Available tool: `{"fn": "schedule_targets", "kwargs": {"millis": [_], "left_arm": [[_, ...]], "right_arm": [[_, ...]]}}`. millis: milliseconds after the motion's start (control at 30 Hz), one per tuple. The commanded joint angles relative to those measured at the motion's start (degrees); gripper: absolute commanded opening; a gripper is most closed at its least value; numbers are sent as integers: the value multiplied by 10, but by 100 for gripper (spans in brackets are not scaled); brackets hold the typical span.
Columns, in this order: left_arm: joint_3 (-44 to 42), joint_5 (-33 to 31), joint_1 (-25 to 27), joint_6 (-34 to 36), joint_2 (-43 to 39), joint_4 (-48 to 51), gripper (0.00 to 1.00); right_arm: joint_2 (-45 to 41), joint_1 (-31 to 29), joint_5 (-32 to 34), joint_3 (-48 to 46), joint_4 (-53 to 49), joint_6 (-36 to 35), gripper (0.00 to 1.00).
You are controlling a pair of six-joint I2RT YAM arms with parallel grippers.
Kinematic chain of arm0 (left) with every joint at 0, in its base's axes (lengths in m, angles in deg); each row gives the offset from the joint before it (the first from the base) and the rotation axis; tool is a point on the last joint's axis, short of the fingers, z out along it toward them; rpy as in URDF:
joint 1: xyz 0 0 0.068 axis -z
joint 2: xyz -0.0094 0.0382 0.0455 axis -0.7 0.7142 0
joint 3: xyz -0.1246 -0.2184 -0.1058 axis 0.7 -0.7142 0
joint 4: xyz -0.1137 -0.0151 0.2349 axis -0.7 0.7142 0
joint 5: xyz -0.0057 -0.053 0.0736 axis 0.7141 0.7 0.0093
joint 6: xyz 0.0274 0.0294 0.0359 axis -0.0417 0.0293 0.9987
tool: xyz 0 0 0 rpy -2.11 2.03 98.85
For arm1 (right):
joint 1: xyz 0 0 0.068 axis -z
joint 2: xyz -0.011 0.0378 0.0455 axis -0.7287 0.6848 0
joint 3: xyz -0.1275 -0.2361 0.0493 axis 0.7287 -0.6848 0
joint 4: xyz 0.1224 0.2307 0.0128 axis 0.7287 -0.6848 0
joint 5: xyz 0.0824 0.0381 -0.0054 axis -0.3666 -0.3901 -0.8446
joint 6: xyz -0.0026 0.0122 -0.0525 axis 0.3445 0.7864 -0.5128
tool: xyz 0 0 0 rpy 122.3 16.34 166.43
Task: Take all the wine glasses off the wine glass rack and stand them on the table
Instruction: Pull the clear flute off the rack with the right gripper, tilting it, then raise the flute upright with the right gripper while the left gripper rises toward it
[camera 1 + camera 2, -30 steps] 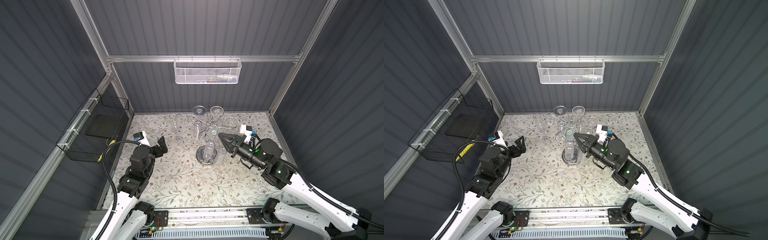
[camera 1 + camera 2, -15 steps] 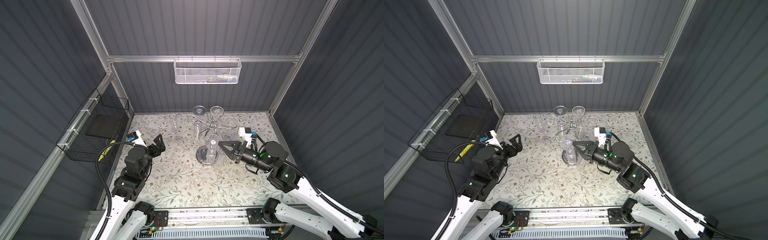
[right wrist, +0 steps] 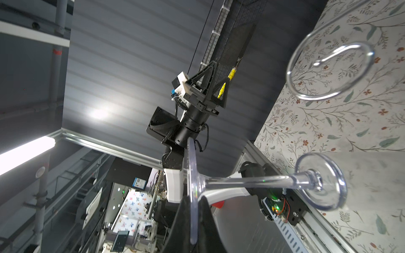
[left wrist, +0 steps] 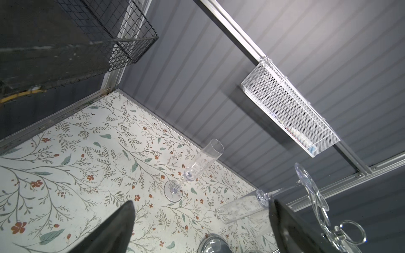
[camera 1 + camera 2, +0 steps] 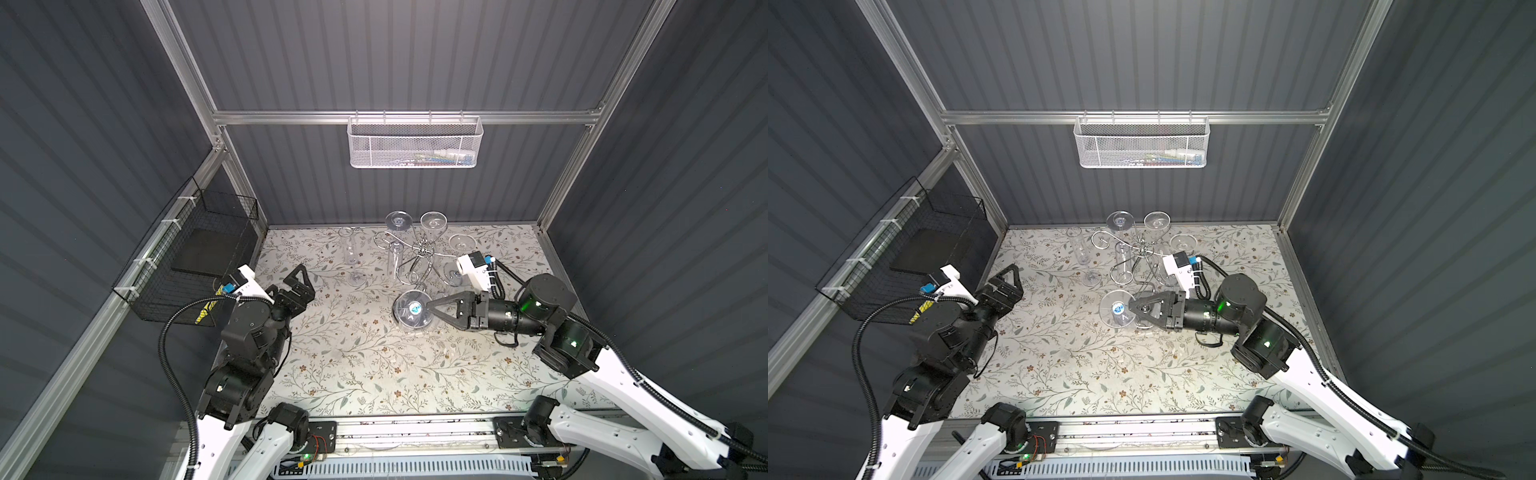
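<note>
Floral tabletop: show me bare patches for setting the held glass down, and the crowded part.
Widest bare patch: front centre of the floral-patterned tabletop, between both arms and the aluminium front rail. Smaller one: between the open left gripper and the clear standing flute. Crowded: back centre, around the chrome wire rack and its hanging glasses.

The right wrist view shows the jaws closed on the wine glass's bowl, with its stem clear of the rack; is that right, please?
Not quite: the right wrist view shows the jaws of the right gripper closed on the foot of the wine glass, not its bowl. Its stem is clear of the wine glass rack.
</note>
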Motion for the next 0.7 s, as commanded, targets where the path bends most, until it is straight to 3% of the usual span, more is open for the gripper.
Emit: {"fn": "schedule_targets", "kwargs": {"millis": [0,400,667], "left_arm": [[16,-20,-3,-29,-12,33,97],[69,-45,-3,-44,0,23,97],[103,-43,-3,-42,25,6,97]], "right_arm": [[4,-2,-57,43,-3,-65,0],[99,-15,-143,119,66,-72,0],[152,-33,-175,184,141,-197,0]]}}
